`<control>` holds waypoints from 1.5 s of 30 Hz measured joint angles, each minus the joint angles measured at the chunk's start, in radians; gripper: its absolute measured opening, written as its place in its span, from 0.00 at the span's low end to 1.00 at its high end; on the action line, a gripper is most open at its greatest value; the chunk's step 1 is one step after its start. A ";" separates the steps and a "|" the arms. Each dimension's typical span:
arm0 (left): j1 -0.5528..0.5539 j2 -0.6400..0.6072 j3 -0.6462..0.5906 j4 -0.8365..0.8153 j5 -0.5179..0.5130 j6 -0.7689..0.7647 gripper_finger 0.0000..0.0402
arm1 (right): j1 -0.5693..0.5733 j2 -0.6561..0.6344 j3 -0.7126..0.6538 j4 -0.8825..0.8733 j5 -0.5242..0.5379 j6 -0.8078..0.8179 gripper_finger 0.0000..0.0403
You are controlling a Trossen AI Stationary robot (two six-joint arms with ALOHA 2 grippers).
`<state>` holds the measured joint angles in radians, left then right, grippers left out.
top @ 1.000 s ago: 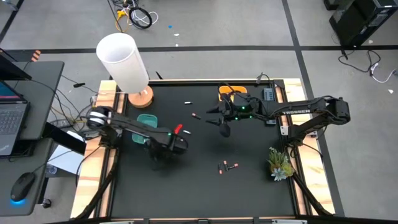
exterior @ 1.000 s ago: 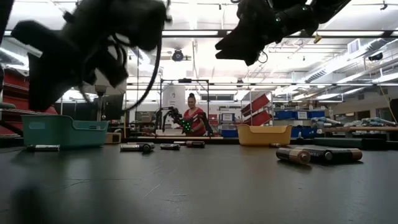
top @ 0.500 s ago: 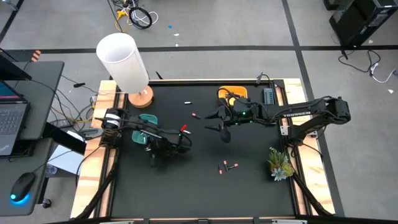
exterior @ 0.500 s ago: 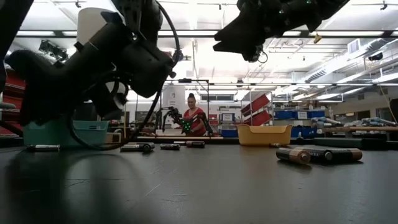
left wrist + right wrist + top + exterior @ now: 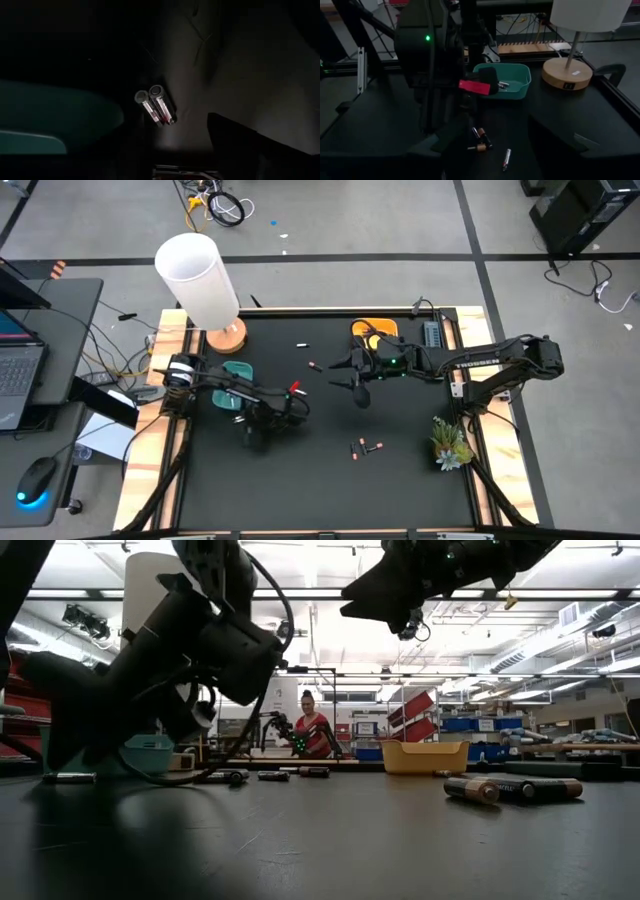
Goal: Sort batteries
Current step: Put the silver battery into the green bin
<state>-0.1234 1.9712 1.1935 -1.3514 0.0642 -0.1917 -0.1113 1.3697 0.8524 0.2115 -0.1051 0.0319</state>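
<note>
My left fingers (image 5: 262, 420) have just spread wide beside the teal tray (image 5: 236, 371), over two batteries (image 5: 156, 106) lying on the desk (image 5: 400, 470), so I judge one just delivered, while my right fingers (image 5: 358, 388) hover open mid-desk.

Both arms are matte black with loose black cables. The left arm (image 5: 215, 385) carries a red tag just behind its claw, and the right arm (image 5: 480, 362) shows white lettering and green lights.
</note>
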 joint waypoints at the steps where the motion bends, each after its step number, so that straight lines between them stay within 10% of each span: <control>1: 0.000 0.000 -0.006 0.000 0.000 0.000 0.57 | 0.000 0.000 0.000 0.001 0.000 0.000 0.52; 23: -0.047 -0.001 -0.026 0.116 0.037 0.007 0.46 | -0.011 0.000 0.000 0.005 0.011 -0.005 0.52; 37: -0.063 -0.004 -0.025 0.142 0.043 0.030 0.08 | -0.017 0.000 0.000 0.005 0.011 -0.008 0.52; 45: -0.063 -0.013 -0.022 0.133 -0.020 0.006 0.06 | -0.017 0.000 0.000 0.005 0.011 -0.008 0.52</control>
<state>-0.1864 1.9583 1.1712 -1.2181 0.0443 -0.1861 -0.1287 1.3697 0.8524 0.2165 -0.0944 0.0235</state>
